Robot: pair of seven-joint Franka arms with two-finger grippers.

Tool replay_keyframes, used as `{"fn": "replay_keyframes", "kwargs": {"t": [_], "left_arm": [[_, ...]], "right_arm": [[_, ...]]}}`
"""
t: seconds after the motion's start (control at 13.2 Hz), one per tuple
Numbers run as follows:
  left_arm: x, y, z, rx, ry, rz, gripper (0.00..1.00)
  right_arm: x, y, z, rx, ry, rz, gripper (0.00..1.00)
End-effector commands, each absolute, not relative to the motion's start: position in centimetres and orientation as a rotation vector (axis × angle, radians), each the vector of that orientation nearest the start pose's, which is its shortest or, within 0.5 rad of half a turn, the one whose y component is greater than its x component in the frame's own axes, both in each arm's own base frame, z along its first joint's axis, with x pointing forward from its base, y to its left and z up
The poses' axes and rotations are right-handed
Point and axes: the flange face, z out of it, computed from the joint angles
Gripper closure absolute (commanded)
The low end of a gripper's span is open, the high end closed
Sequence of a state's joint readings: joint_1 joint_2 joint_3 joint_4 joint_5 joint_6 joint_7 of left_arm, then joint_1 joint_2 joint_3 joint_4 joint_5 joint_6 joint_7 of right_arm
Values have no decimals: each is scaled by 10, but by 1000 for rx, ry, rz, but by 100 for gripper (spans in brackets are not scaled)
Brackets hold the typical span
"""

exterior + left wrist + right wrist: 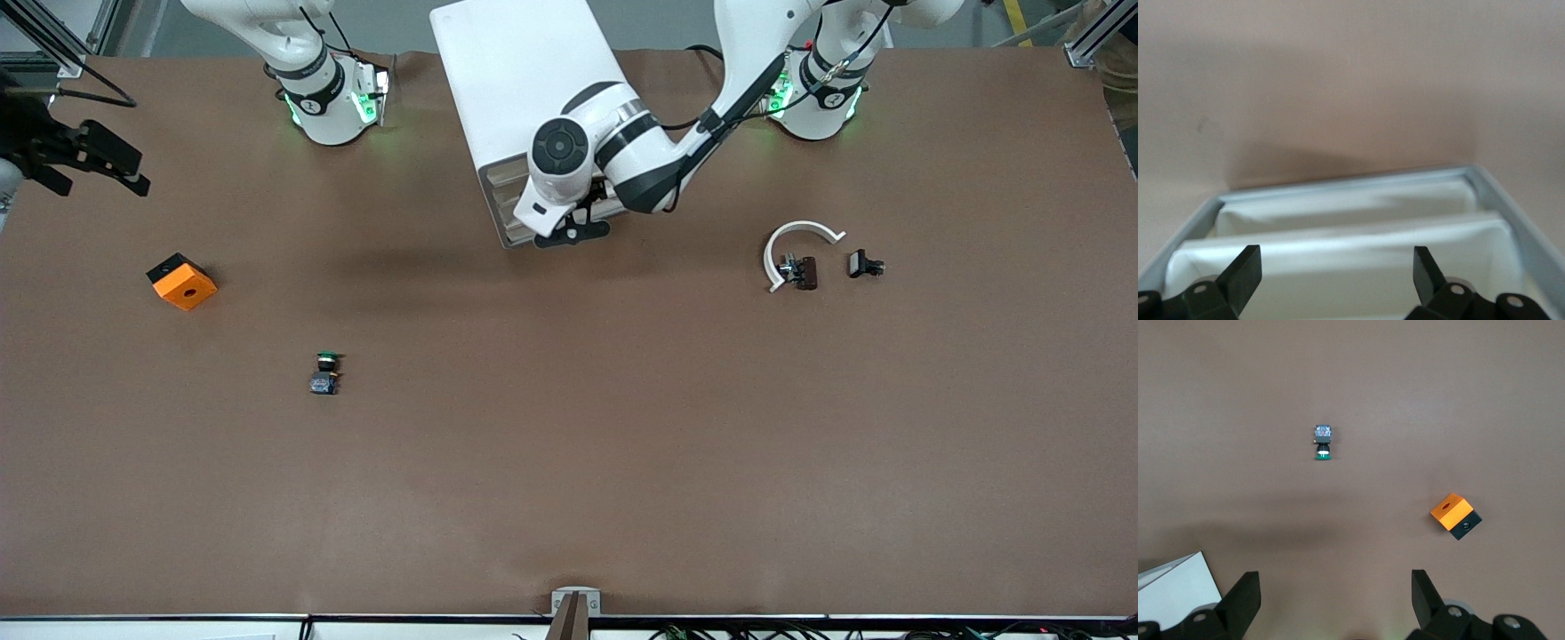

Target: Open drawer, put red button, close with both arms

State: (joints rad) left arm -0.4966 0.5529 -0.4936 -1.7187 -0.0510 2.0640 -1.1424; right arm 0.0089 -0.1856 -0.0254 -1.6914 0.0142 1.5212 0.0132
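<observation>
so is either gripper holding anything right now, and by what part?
Nothing held. Left gripper is open at the white drawer unit's front; right gripper is open above bare table.

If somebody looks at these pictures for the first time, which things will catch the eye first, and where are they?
First the left arm, bent low with its open left gripper at the front of the white drawer cabinet between the two bases. Next the orange block toward the right arm's end of the table, with the open right gripper up in the air near it. The green-capped button lies nearer the front camera than the block.
</observation>
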Motion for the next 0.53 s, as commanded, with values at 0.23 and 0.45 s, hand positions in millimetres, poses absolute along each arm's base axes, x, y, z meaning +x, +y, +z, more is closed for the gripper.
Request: {"fn": "replay_keyframes", "kwargs": {"t": [0.23, 0.45], "left_arm": [[524, -401, 353, -3109, -665, 254, 0], [573, -321, 414, -3061, -826, 140, 0]], "right_arm": [[489, -16, 673, -3142, 46, -43, 0], [491, -16, 677, -3142, 58, -58, 0]]}}
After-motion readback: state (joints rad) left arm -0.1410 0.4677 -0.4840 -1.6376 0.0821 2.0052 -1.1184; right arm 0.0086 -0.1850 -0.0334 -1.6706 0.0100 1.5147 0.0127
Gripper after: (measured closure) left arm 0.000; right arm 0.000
